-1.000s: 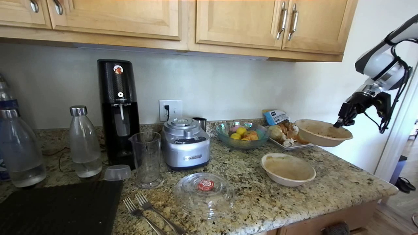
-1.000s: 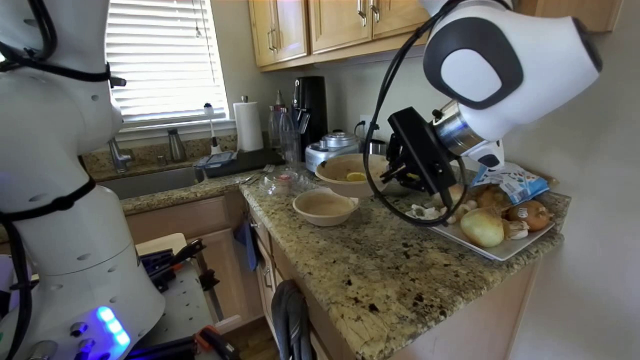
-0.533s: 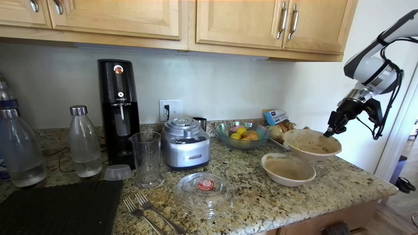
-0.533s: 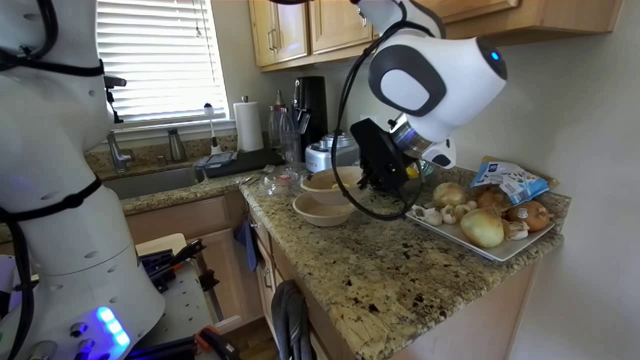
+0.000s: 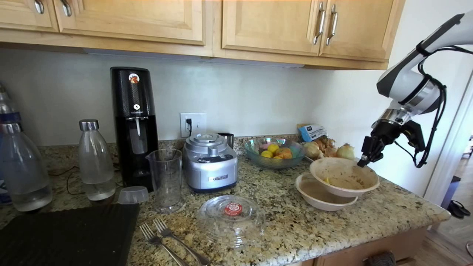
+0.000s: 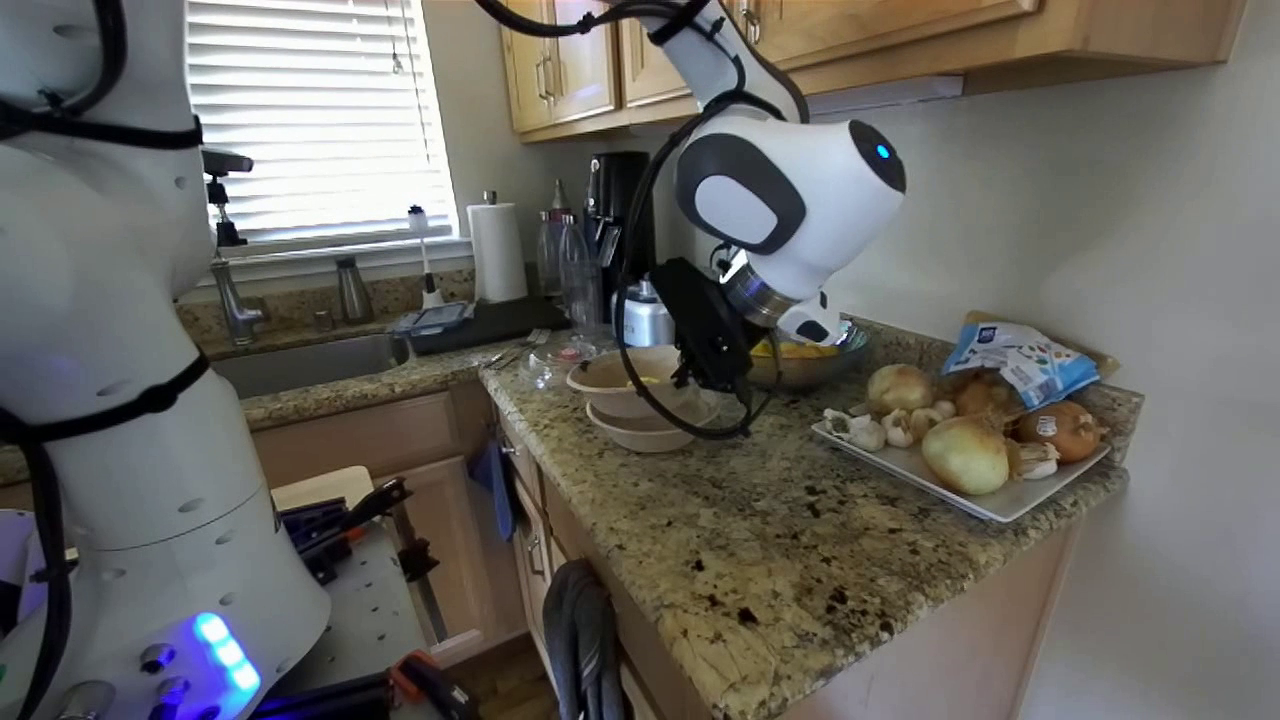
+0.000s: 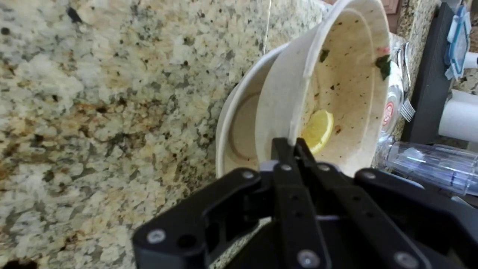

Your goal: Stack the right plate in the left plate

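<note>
The black jaws of the Robotiq gripper (image 7: pixel 292 146) are pinched nearly together on the rim of the right plate (image 7: pixel 345 89), parted only by the thickness of its wall, and hold it at a tilt above the left plate (image 5: pixel 314 192). The right plate overlaps the left plate in all three views, though whether the two touch cannot be told. A lemon wedge (image 7: pixel 319 130) and a dark green scrap (image 7: pixel 382 66) lie against the stained, speckled inside of the right plate. Below, the left plate rests mouth up on a granite countertop (image 7: pixel 93 130), while the white robot arm (image 6: pixel 840 210) slants down to the gripper from well above the left plate. In an exterior view, behind and to the left of the left plate stand, each farther from it than the last, a glass bowl (image 5: pixel 255 157) of yellow and orange fruit (image 5: pixel 272 148), a silver appliance (image 5: pixel 210 173) and a tall black machine (image 5: pixel 133 99). In an exterior view, a clear dome (image 5: pixel 221 225) with a red sticker (image 5: pixel 233 209) sits to the left of the left plate, and two forks (image 5: pixel 168 233) lie farther out on that side of it. In an exterior view, well to the right of the left plate, a white tray (image 6: pixel 1015 497) carries onions (image 6: pixel 965 455) and garlic (image 6: pixel 897 430) near a blue and white bag (image 6: pixel 1025 365); a sink (image 6: pixel 320 368) and a paper towel roll (image 6: pixel 497 252) are well off to the left of the left plate.
</note>
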